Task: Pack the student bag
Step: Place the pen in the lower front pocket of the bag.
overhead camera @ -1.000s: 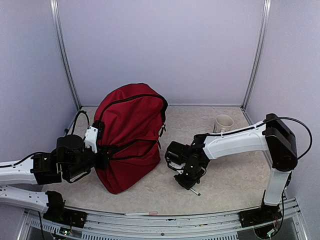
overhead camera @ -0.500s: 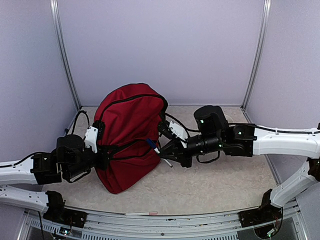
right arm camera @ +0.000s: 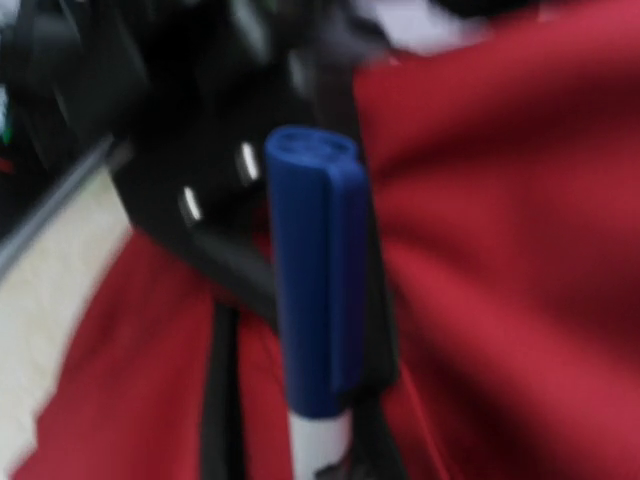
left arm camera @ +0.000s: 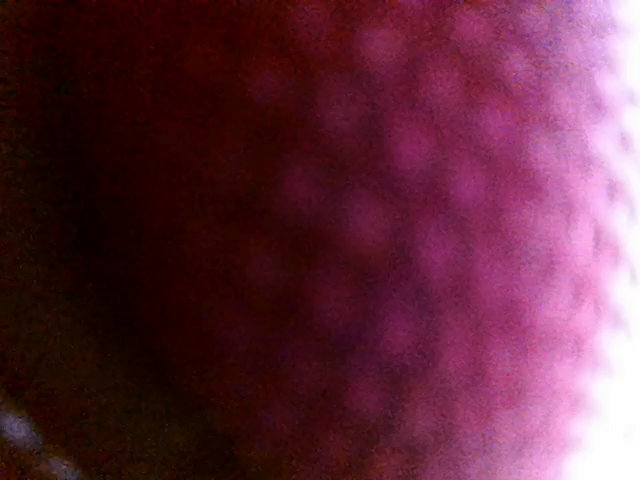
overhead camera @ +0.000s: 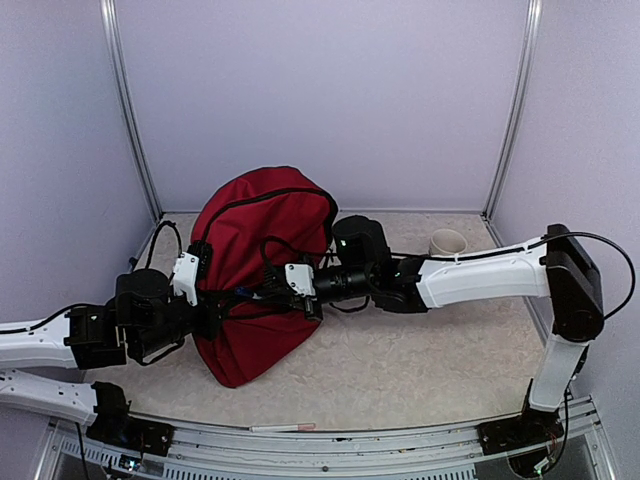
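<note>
The student bag [overhead camera: 262,232], a big dark red backpack with black zips, stands at the centre left. My left gripper [overhead camera: 207,302] is pressed into its left side, with fabric and a black strap gathered at it. The left wrist view shows only blurred red fabric [left arm camera: 400,240], and the fingers are hidden. My right gripper [overhead camera: 268,290] reaches across the bag's front and is shut on a marker [overhead camera: 242,295] with a blue cap and white body. In the right wrist view the marker [right arm camera: 310,290] points up against the bag's red cloth [right arm camera: 500,250] and a black strap.
A white mug [overhead camera: 447,243] stands at the back right of the table. A thin pen [overhead camera: 282,428] lies on the front rail. Metal posts [overhead camera: 130,110] and lilac walls close in the back and sides.
My right arm has swung left from the middle of the table with the marker, and its gripper is now at the bag's front. The left arm and bag have barely moved.
</note>
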Tool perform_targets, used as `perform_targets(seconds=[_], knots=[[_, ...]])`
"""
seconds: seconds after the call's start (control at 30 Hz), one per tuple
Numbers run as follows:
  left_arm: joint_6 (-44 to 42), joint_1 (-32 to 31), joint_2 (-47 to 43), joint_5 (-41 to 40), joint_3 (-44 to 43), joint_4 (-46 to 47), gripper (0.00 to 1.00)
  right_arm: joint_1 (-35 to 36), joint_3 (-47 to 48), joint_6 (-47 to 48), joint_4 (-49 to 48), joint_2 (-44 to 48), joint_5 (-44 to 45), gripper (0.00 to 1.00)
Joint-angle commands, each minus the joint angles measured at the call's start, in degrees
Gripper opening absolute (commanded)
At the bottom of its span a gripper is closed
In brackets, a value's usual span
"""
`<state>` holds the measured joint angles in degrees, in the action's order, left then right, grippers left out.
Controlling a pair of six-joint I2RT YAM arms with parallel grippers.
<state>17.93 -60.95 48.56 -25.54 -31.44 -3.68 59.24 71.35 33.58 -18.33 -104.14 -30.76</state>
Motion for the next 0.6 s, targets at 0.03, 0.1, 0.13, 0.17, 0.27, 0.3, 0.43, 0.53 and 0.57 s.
perform_targets(seconds=[0.03, 0.1, 0.13, 0.17, 0.27, 0.3, 0.43, 0.53, 0.57], knots=[[-0.02, 0.11, -0.02, 2.73, -1.91, 4.05, 0.16, -3.29, 2.22, 11.79, 2.94, -2.88, -0.3, 0.0], [-0.41, 0.14, -0.04, 2.78, -2.2, 3.72, 0.16, -3.52, 2.51, 16.01, 6.9, -3.31, 3.35, 0.0], [-0.55, 0.13, -0.11, 2.8, -2.22, 3.69, 0.16, -3.7, 2.62, 18.44, 9.08, -3.49, 5.64, 0.0], [-0.65, 0.13, -0.12, 2.81, -2.29, 3.68, 0.17, -3.82, 2.78, 20.56, 11.41, -3.78, 8.95, 0.0], [-0.79, 0.21, -0.22, 2.78, -2.23, 3.77, 0.17, -4.38, 3.07, 25.31, 16.4, -4.54, 17.81, 0.0], [-0.9, 0.21, -0.17, 2.78, -2.22, 3.77, 0.17, -4.43, 3.13, 26.78, 17.86, -4.66, 20.26, 0.0], [-0.81, 0.22, -0.04, 2.84, -2.35, 3.62, 0.17, -3.95, 4.56, 26.62, 20.94, -3.84, 27.47, 0.18], [-0.46, 0.24, -0.12, 2.71, -2.14, 3.87, 0.17, -2.07, 6.24, 23.92, 22.66, -2.2, 28.61, 0.4], [-0.43, 0.24, -0.05, 2.69, -2.11, 3.98, 0.17, -1.26, 6.59, 23.18, 23.12, -1.64, 28.77, 0.45]])
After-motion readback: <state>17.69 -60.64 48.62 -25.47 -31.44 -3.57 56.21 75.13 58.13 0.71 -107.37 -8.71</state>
